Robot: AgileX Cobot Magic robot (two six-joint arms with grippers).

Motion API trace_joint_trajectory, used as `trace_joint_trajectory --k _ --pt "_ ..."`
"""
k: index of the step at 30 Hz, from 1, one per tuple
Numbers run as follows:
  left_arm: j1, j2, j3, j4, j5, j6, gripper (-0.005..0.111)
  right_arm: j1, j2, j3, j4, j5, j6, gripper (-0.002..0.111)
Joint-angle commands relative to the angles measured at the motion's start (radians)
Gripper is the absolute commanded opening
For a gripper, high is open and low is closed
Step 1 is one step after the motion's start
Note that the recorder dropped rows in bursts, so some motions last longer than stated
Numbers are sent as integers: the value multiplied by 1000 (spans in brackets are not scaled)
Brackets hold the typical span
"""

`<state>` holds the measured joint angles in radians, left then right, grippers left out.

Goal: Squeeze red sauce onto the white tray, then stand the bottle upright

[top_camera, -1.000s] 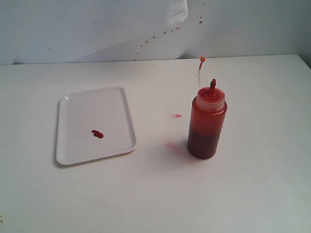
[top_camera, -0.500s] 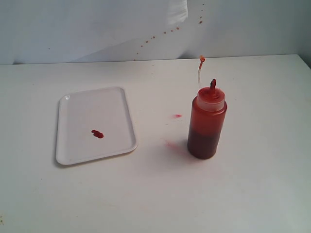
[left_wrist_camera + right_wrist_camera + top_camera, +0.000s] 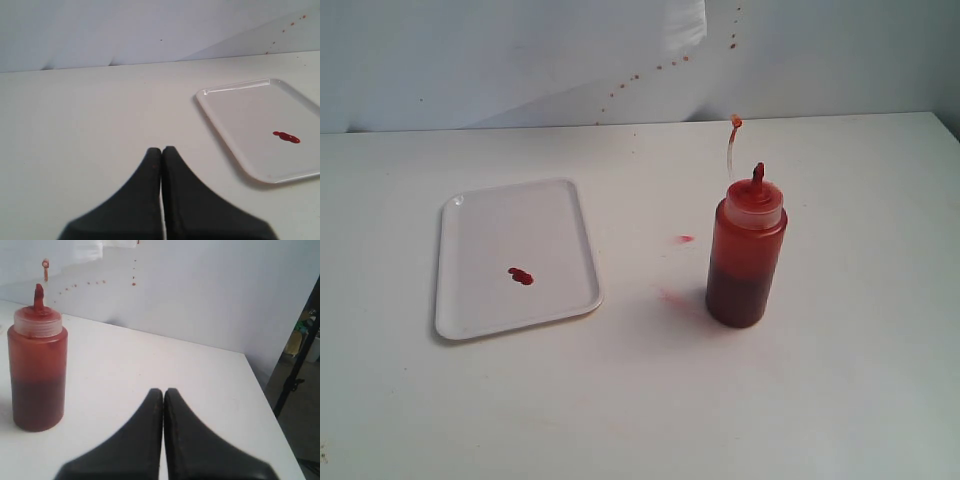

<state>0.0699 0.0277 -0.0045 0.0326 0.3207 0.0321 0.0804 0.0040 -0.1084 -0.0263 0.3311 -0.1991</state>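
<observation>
The bottle (image 3: 747, 255) stands upright on the table, right of centre, with its red nozzle up and its thin tethered tip sticking out behind; the right wrist view shows this bottle (image 3: 37, 365) too. The white tray (image 3: 480, 310) lies flat to its left, also seen as the tray (image 3: 235, 107) in the left wrist view. A small blob of red sauce (image 3: 520, 276) sits on the tray, the same blob (image 3: 286, 136) appearing in the left wrist view. My left gripper (image 3: 161, 149) is shut and empty, apart from the tray. My right gripper (image 3: 163, 390) is shut and empty, apart from the bottle. Neither arm shows in the exterior view.
Faint pinkish smears (image 3: 672, 296) and a red spot (image 3: 685, 239) mark the table between tray and bottle. Tiny red specks (image 3: 640, 76) dot the wall behind. The table's edge (image 3: 260, 385) and a dark stand (image 3: 295, 370) lie beyond the right gripper.
</observation>
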Motion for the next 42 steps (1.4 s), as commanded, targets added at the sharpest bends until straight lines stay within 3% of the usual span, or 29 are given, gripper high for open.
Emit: trace_joint_trajectory --k 1,8,12,42 --pt "2 -2 5 -7 -5 -1 0 1 -4 6 11 -2 2 1" --pt "2 -2 5 -7 -5 1 0 1 -4 11 54 39 47 1" --pt "2 -2 5 -7 -5 1 0 1 -4 106 71 -40 47 1" --pt "2 -2 5 -7 -5 1 0 1 -4 108 71 -11 73 1"
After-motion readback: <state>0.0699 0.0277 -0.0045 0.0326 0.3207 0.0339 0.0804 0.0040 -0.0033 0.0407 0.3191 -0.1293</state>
